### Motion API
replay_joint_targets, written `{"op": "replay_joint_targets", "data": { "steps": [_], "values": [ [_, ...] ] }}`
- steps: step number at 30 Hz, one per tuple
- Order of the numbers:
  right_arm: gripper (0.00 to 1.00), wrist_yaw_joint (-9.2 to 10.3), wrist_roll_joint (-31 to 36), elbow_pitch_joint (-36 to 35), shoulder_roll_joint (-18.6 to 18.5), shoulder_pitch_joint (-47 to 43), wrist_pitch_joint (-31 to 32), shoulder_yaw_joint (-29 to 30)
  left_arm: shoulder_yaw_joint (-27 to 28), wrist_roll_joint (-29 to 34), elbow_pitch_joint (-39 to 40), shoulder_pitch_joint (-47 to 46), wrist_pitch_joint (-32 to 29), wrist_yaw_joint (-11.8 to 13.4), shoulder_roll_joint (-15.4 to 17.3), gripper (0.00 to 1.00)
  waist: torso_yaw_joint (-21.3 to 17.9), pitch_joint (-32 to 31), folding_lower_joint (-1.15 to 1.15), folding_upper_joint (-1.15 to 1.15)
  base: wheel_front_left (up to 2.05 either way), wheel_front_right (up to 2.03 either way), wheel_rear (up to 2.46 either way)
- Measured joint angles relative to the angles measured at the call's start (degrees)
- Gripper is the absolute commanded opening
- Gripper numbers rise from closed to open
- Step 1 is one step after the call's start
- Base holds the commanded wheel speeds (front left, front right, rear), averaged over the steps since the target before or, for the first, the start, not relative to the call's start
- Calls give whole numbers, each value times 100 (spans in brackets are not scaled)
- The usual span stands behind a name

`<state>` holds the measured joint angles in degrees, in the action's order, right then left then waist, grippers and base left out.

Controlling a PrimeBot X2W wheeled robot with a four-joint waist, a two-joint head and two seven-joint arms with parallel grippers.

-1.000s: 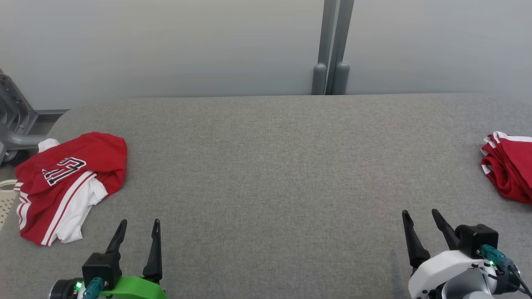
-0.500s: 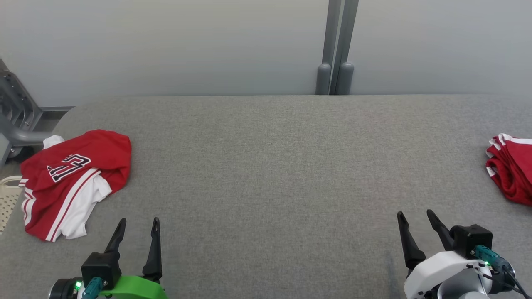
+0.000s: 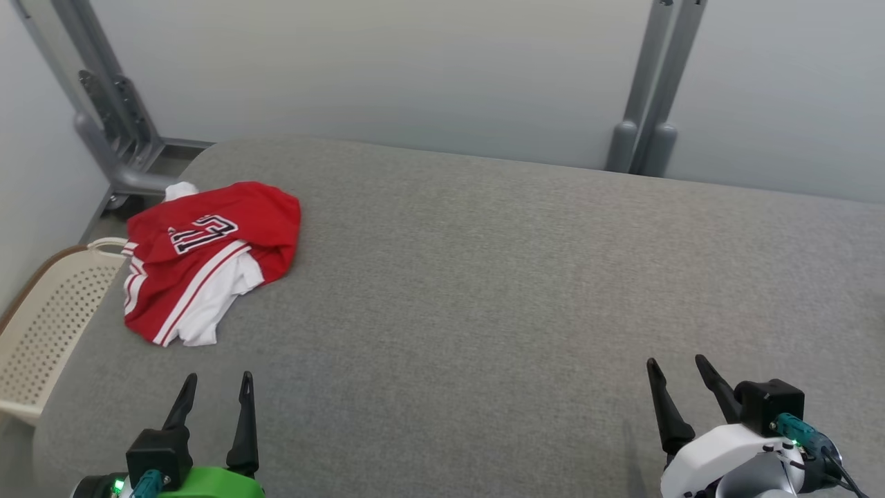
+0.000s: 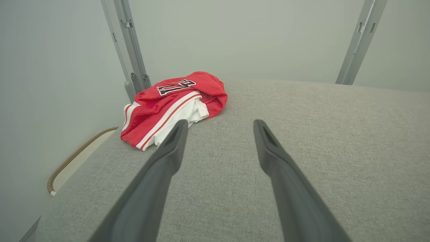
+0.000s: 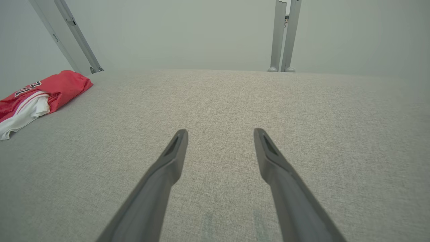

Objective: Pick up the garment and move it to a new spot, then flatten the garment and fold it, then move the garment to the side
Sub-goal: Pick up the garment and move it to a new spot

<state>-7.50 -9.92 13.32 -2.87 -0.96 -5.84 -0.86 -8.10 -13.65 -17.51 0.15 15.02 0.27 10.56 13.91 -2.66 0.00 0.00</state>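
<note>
Cream perforated basket (image 3: 48,325), red garment (image 3: 207,256) on table (image 3: 484,290)

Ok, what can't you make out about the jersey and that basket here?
Garment: head view, crumpled; its own folds hide its full shape and part of the printed number.
Garment's near corner: left wrist view, covered by a finger of the left gripper.
Garment's left part: right wrist view, cut off by the picture's edge.
Basket: head view, cut off by the left edge; contents cannot be told.
</note>
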Motion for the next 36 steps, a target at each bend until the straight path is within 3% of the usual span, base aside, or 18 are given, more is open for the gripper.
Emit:
{"op": "replay_joint_targets", "data": {
  "steps": [18, 31, 36],
  "values": [
    [100, -1, -56, -2, 5, 104, 1, -505, 40, 38, 230, 197, -5, 250, 71, 100, 1399, 42, 0, 0, 0, 0, 0],
    [100, 0, -105, 145, 8, 233, -14, -681, 81, 51, 285, 275, -5, 328, 121, 100, 1520, 131, 0, 0, 0, 0, 0],
    [100, 0, 12, 36, 8, 240, 81, -609, -53, -67, 59, -240, -172, 5, 155, 100, 1519, 248, 0, 0, 0, 0, 0]
  ]
}}
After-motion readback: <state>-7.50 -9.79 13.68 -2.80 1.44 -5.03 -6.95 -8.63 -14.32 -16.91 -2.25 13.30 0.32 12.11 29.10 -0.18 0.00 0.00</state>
